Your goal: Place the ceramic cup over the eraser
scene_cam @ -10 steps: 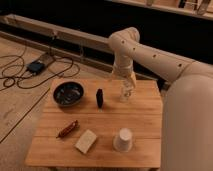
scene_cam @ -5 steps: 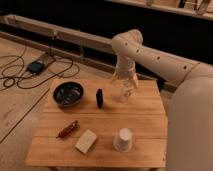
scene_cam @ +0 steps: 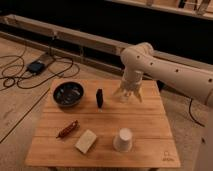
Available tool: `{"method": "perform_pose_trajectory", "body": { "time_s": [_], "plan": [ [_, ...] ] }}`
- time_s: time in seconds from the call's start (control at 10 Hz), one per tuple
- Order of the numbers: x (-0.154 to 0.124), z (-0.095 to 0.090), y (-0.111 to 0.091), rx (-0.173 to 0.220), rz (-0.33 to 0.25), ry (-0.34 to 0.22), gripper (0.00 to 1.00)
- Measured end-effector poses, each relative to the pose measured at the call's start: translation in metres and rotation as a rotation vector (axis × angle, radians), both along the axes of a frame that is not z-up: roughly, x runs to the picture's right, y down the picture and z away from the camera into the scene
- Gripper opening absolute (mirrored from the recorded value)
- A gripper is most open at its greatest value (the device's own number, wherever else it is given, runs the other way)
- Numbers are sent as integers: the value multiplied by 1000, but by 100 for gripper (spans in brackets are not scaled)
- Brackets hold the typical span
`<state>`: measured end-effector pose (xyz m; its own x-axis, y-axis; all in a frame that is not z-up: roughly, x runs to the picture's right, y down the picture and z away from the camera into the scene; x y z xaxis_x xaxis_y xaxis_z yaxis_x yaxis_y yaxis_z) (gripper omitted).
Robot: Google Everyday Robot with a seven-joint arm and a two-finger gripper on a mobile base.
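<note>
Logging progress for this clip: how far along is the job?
Nothing looks done: the white ceramic cup stands near the wooden table's front edge, apart from the small black eraser. The gripper hangs over the table's back half, away from both. Grasping, carrying, covering remain.

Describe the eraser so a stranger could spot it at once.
Find the wooden table, then its back half, where the gripper hangs at the right and a dark bowl sits at the left. Between them is the eraser: a small black slab, thinner than the bowl and darker than the beige block in front.
</note>
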<state>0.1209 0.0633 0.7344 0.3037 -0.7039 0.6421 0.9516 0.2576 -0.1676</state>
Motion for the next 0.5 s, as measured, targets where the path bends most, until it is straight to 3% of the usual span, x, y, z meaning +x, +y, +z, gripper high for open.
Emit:
{"method": "perform_pose_trajectory", "body": {
  "time_s": [0.5],
  "plan": [
    [-2,-25,68,-43,-28,-38,80]
  ]
}}
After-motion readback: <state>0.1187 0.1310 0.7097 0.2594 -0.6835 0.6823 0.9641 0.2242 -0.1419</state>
